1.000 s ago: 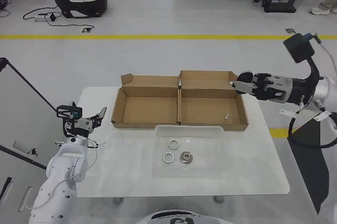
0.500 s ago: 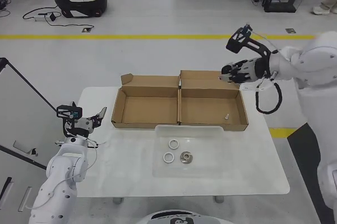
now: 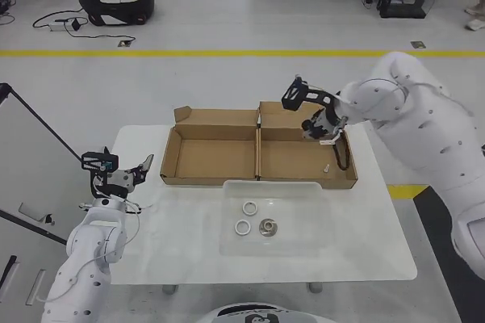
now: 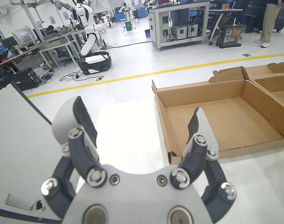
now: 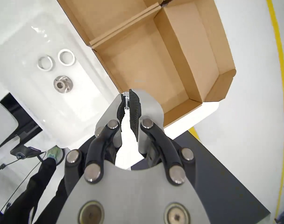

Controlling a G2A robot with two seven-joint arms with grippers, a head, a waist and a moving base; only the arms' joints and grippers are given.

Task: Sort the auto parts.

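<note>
My right gripper is shut on a small threaded bolt and hangs over the right cardboard box, near its back right part. Another small bolt lies on that box's floor by the front wall. The left cardboard box holds nothing. A clear tray in front of the boxes holds two metal rings and a flanged metal hub. My left gripper stands open at the table's left edge, apart from the left box.
The white table has bare room to the right and front of the tray. A grey slanted panel stands off the table's left side. The boxes' raised walls and flaps edge the back.
The right arm has swung in from beyond the table's back right corner to over the right box. The left arm has kept still.
</note>
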